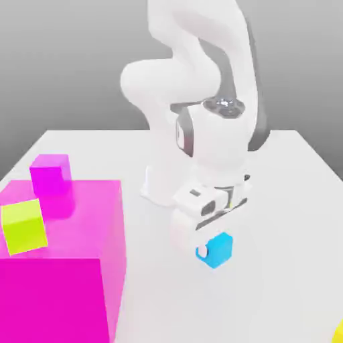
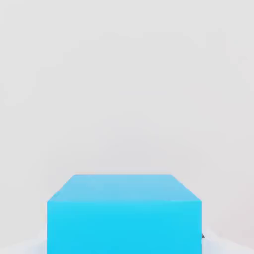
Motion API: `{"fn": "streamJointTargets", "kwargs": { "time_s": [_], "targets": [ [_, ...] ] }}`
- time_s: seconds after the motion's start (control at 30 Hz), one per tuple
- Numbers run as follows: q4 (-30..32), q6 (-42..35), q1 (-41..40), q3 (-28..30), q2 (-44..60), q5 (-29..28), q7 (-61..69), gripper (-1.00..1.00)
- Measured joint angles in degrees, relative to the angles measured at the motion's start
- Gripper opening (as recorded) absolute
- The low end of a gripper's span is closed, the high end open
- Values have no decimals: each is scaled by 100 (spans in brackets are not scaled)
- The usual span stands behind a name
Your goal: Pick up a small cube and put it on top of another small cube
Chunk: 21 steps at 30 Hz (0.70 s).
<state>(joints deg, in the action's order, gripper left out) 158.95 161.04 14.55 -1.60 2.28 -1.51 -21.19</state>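
Cyan-blue on its plain faces, the small blue cube (image 1: 218,250) sits in the grip of the pincer (image 1: 209,250), whose two tips pinch it from opposite sides. In the exterior view it shows just right of the middle, below the white hand (image 1: 208,213) of the arm (image 1: 171,87), over the pale bench (image 1: 234,308); whether it touches that surface I cannot tell. The hand view has the same cube close up, its top and one side in sight, with a white fingertip at either side of it. Golden-yellow, a corner of the other small cube (image 1: 339,333) pokes in at the exterior view's lower right edge, well apart from the blue one. Toward the exterior view's left stands a huge magenta block (image 1: 60,268), and by it are a small magenta cube (image 1: 51,173) and a tilted lime cube (image 1: 24,227).
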Motion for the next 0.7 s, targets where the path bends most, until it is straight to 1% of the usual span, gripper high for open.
{"fn": "streamJointTargets", "kwargs": {
  "time_s": [0.3,0.6,0.7],
  "targets": [
    [-1850,-968,494,-209,911,-185,-886,-100],
    [-3712,-1913,1022,-385,1802,-158,-1645,-100],
    [-3925,-1599,1120,-340,2323,-206,-1759,-100]
  ]
}}
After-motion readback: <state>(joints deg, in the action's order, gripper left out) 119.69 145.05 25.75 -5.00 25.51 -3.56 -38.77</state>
